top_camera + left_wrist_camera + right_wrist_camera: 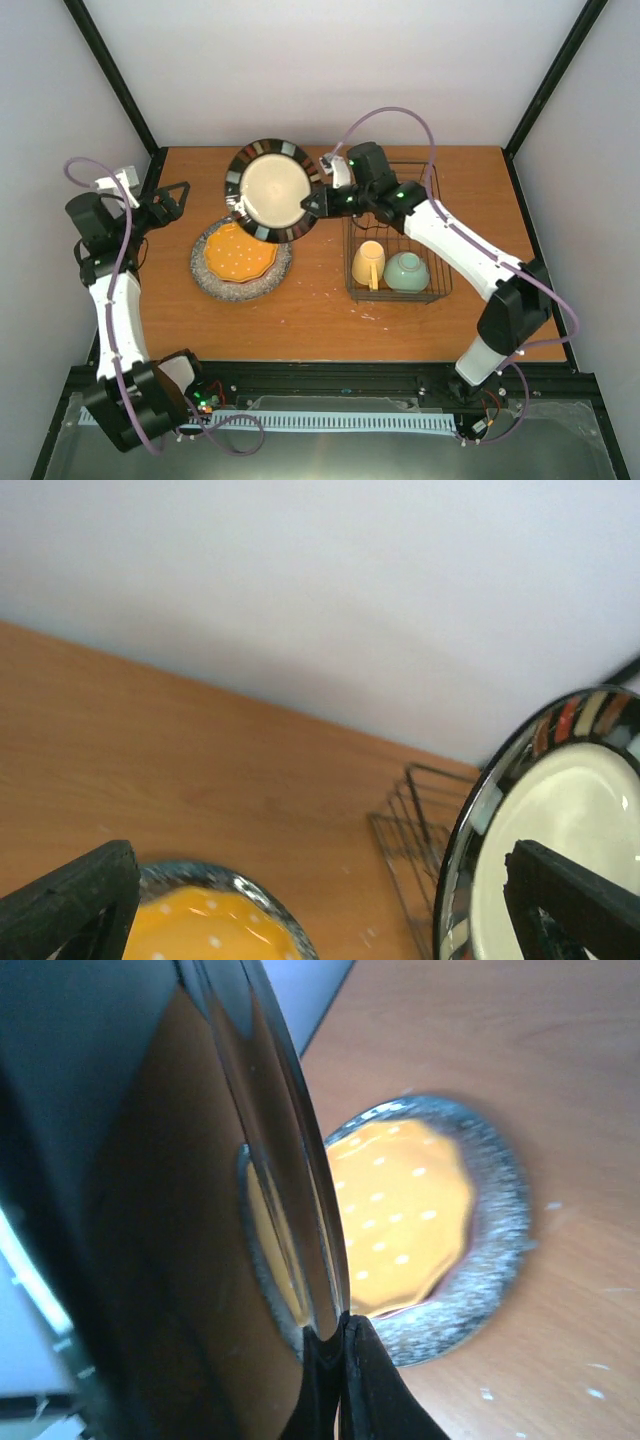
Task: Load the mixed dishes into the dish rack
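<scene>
Dish rack (385,235): dark thin-wire basket, right-centre of tabletop (300,320), long axis near-to-far, open top up. We see a yellow mug (367,264) & green bowl (406,271) at its near end. Right claw (318,203) is clamped on a striped plate (272,188) just left of rack, above a yellow dotted plate (238,255). Left claw (170,203) is apart, empty.

Smooth orange-brown wooden desk (330,330) under soft even light, plain white back wall (330,60) and side walls closing it in, slanting black metal frame struts (110,75) in the corners, black rail (330,374) along the near edge.
</scene>
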Robot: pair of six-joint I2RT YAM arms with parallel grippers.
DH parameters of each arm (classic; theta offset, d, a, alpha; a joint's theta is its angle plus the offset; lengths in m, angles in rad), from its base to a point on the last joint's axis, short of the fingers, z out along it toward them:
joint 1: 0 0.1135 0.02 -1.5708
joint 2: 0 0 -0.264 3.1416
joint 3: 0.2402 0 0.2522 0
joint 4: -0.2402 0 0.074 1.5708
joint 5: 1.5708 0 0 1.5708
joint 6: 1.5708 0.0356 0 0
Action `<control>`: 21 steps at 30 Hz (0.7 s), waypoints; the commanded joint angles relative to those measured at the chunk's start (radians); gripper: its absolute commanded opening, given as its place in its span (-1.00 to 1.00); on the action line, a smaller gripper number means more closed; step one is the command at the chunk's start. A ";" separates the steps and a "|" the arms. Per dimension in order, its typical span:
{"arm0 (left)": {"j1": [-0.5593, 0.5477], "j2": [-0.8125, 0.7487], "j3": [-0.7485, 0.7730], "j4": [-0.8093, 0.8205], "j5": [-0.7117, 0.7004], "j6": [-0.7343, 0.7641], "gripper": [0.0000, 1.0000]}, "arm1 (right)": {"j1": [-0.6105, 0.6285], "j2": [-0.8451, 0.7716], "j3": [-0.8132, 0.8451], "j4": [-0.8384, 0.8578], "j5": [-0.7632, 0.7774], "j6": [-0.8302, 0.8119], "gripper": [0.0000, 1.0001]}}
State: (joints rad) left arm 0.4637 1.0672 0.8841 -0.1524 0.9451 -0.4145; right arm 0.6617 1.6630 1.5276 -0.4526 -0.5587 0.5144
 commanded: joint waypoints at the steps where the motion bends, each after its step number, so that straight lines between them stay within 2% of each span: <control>1: 0.005 -0.106 0.039 -0.024 -0.315 0.014 1.00 | -0.016 -0.144 0.002 0.057 0.245 -0.015 -0.94; 5: 0.005 -0.174 0.008 -0.023 -0.422 0.036 1.00 | -0.017 -0.231 -0.012 0.009 0.527 0.001 -0.94; 11: 0.004 -0.161 -0.010 -0.068 -0.456 0.091 0.99 | -0.017 -0.331 -0.043 -0.122 0.968 0.074 -0.94; 15: 0.003 -0.175 -0.034 -0.071 -0.506 0.106 1.00 | -0.019 -0.357 -0.044 -0.253 1.155 0.141 -0.94; 21: 0.005 -0.169 -0.034 -0.094 -0.574 0.136 0.99 | -0.020 -0.374 -0.063 -0.365 1.319 0.221 -0.94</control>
State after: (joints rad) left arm 0.4644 0.9043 0.8425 -0.2314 0.4286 -0.3168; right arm 0.6415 1.3388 1.4551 -0.8494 0.5682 0.6518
